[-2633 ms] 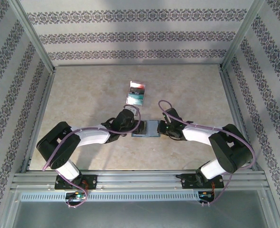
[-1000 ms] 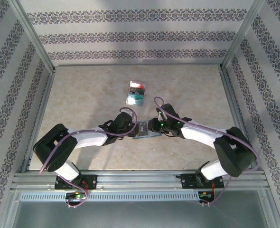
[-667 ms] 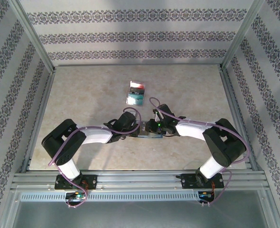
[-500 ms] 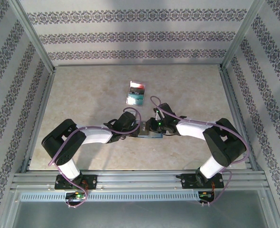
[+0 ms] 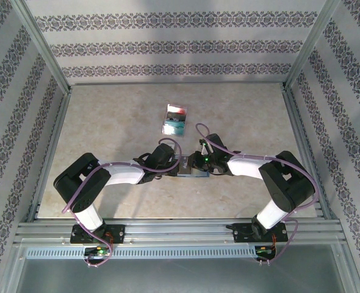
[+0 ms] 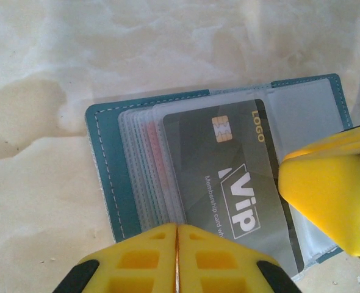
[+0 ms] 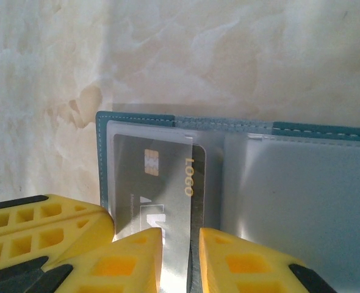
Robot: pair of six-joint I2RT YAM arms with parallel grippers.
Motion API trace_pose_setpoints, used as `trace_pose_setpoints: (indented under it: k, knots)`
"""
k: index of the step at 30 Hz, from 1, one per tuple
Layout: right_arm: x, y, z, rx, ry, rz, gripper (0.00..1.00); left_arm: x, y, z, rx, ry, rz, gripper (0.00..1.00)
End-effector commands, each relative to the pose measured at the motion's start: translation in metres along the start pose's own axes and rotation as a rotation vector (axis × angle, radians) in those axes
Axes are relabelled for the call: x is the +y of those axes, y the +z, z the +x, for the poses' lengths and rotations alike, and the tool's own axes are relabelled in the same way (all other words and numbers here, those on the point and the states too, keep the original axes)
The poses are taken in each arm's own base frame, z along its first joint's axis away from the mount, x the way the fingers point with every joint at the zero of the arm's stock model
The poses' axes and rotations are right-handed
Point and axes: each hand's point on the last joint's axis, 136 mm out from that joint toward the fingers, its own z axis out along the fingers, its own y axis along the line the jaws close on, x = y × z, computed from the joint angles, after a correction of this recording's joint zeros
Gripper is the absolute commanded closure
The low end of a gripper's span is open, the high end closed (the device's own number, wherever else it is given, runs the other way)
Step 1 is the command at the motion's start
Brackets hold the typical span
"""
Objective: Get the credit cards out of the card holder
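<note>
The card holder [image 6: 104, 177] [image 5: 190, 173] lies open on the table between both arms, slate-blue with clear sleeves. A dark "VIP" credit card [image 6: 229, 177] sits in its top sleeve, one long edge sticking out [image 7: 198, 183]. My left gripper [image 6: 177, 259] is shut, empty, with its tips at the near edge of the sleeve stack [image 5: 179, 165]. My right gripper [image 7: 181, 262] hovers over the dark card with its jaws a narrow gap apart, straddling the card's exposed edge [image 5: 199, 163]. A teal-green card [image 5: 174, 127] and a red-and-white card [image 5: 177, 112] lie on the table behind the holder.
The holder's right panel [image 7: 308, 207] has an empty clear pocket. One of the right gripper's yellow fingers [image 6: 329, 189] crosses the left wrist view, close to my left fingers. Metal frame rails [image 5: 180, 231] edge the marble table, with patterned walls around it.
The left gripper has closed. The right gripper has slid left over the holder. The loose cards have not moved.
</note>
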Motion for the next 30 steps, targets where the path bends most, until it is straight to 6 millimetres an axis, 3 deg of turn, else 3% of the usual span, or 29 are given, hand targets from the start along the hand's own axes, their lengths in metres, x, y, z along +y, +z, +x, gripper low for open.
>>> trace_pose_setpoints:
  k: [1, 15, 30]
  knots:
    - [-0.002, 0.003, 0.000, 0.006, 0.022, -0.021, 0.76, 0.003, 0.003, 0.014, 0.049, 0.003, -0.004, 0.92]
    - [-0.010, -0.007, -0.004, -0.041, 0.051, -0.005, 0.76, 0.004, 0.001, 0.014, 0.047, 0.000, -0.008, 0.94]
    - [0.015, -0.010, -0.011, -0.050, 0.059, -0.148, 0.82, 0.006, 0.004, 0.019, 0.058, -0.007, -0.008, 0.95]
